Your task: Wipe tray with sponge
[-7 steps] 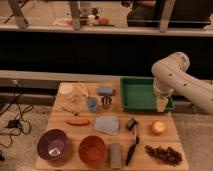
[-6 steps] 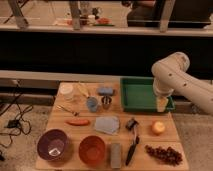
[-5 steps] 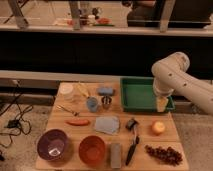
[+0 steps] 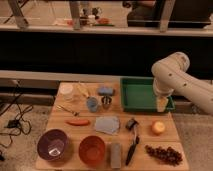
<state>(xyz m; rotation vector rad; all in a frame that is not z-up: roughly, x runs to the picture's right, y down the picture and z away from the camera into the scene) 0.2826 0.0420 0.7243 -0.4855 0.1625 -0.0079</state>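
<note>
The green tray (image 4: 136, 95) sits at the back right of the wooden table. To its left, just off the tray, lies the small blue-grey sponge (image 4: 105, 91). My gripper (image 4: 161, 104) hangs from the white arm over the tray's front right corner, pointing down. It is open, holds nothing, and is well to the right of the sponge.
A flat grey-blue cloth (image 4: 107, 125) lies mid-table, with a grey block (image 4: 115, 154) and a black brush (image 4: 132, 141) in front. A purple bowl (image 4: 53, 145) and an orange bowl (image 4: 92, 149) stand front left. An orange fruit (image 4: 158, 127) and grapes (image 4: 164, 153) are front right; cups (image 4: 92, 104) stand near the sponge.
</note>
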